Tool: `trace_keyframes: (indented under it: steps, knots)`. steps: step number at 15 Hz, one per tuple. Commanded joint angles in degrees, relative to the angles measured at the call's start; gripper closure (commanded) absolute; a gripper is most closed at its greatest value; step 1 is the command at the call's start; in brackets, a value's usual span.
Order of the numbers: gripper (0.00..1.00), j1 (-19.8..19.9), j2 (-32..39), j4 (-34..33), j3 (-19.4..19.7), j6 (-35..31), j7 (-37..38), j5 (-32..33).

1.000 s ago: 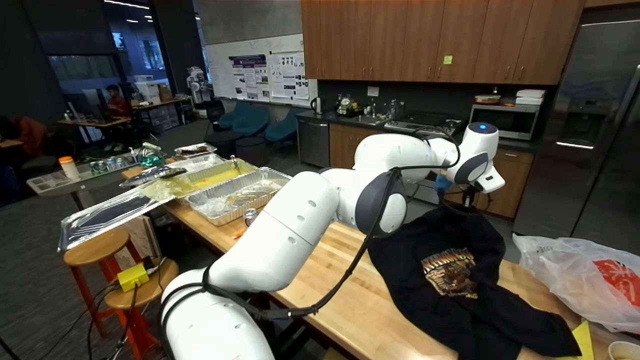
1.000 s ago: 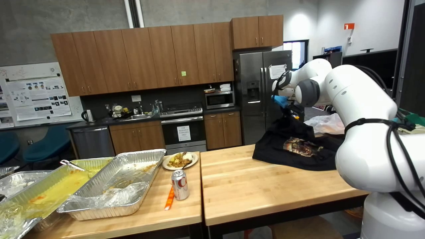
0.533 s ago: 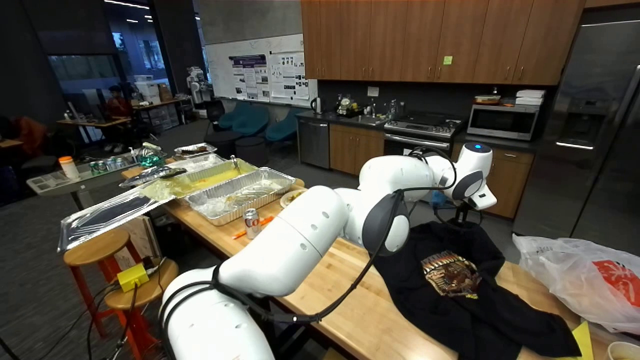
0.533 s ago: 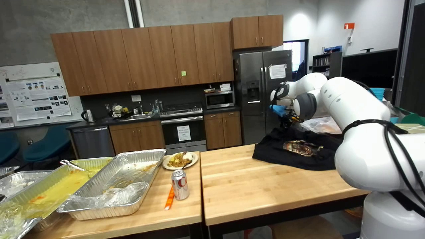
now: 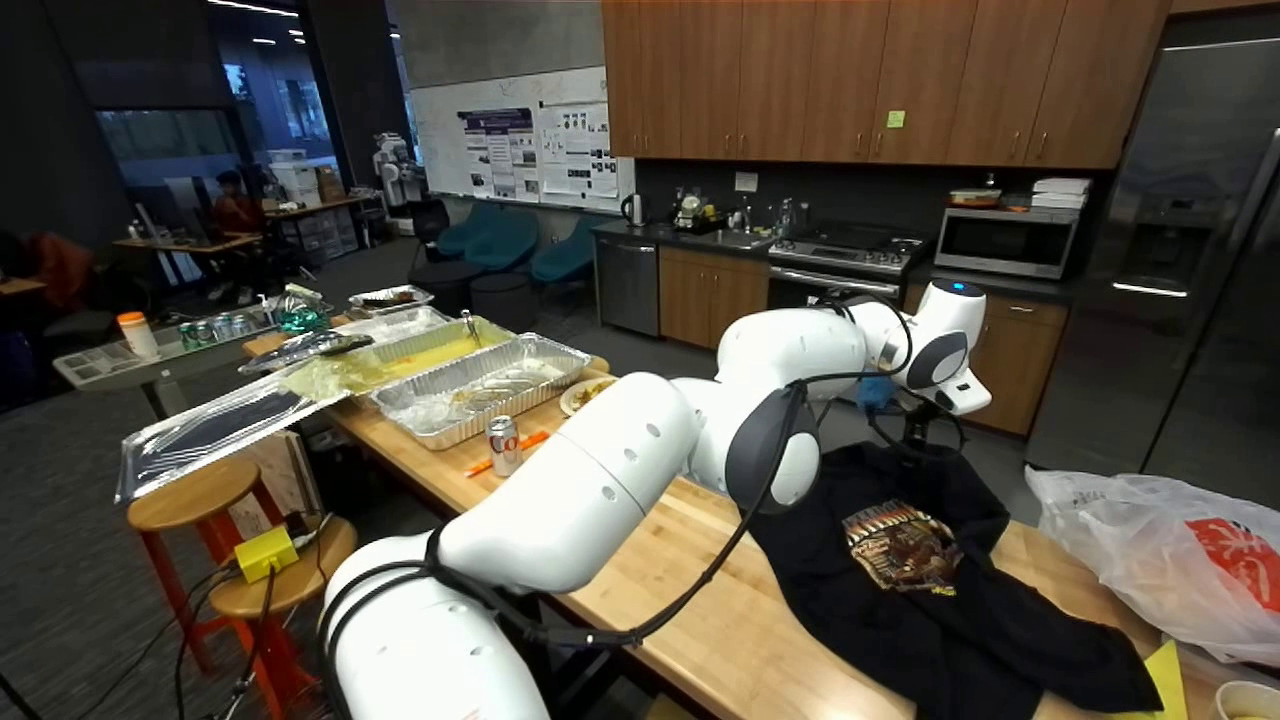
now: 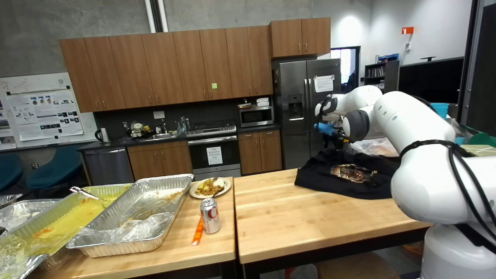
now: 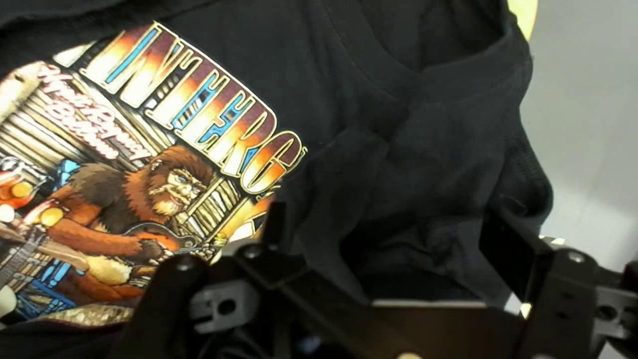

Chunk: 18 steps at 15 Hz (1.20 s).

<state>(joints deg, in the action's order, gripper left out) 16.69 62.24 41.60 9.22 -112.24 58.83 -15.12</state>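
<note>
- Black cloth shirt [image 7: 344,92] with a bright bigfoot-and-guitar print [image 7: 164,199]: lies print side up on the pale wooden table [image 6: 306,213]; its creases suggest that only its own weight keeps it there.
- Its ribbed collar [image 7: 463,77] appears to reach the table's edge in your wrist view; whether it overhangs cannot be told.
- Your black two-fingered gripper [image 7: 386,233]: spread wide, pinching nothing; fabric beside the collar shows beneath the gap. Contact with the cloth cannot be confirmed.
- You have it pointing down, presumably so that the gap faces the folds.
- White plastic bag with red print [image 5: 1110,520]: near the shirt in both exterior views; note its contents as unreadable.
- Silver foil tray with ribbed walls [image 6: 120,248]: you will find food scraps [image 6: 143,209] and crumpled clear wrap [image 6: 131,231] inside.
- Long yellow-tinged foil tray [image 6: 112,189], beside it: yellow food [image 6: 66,217]; a metal utensil [image 6: 81,191] leans over the rim, probably so that its handle is within reach.
- Pale round plate [image 6: 199,196]: bears rice-like food [image 6: 208,187].
- Silver drink can with red lettering [image 6: 210,217]: upright near the plate; contents hidden from you.
</note>
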Motion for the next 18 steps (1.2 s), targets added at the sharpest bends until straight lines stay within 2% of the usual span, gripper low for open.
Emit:
trace_keyframes:
  steps: [1, 11, 15, 16, 18]
  knots:
    - [0.0, -1.78, -5.39, 5.54, -0.02, 0.86, -4.32, 1.09]
    - [0.0, -5.92, -19.67, 31.75, 1.79, -1.3, -7.8, 2.57]
    - [0.0, -3.96, -25.72, 42.05, 0.56, -5.89, -12.25, 0.43]
    - [0.0, -4.54, -19.35, 33.22, 1.18, -2.51, -9.5, 1.46]
    - [0.0, -4.26, -21.88, 37.16, 1.31, -4.26, -11.03, 1.18]
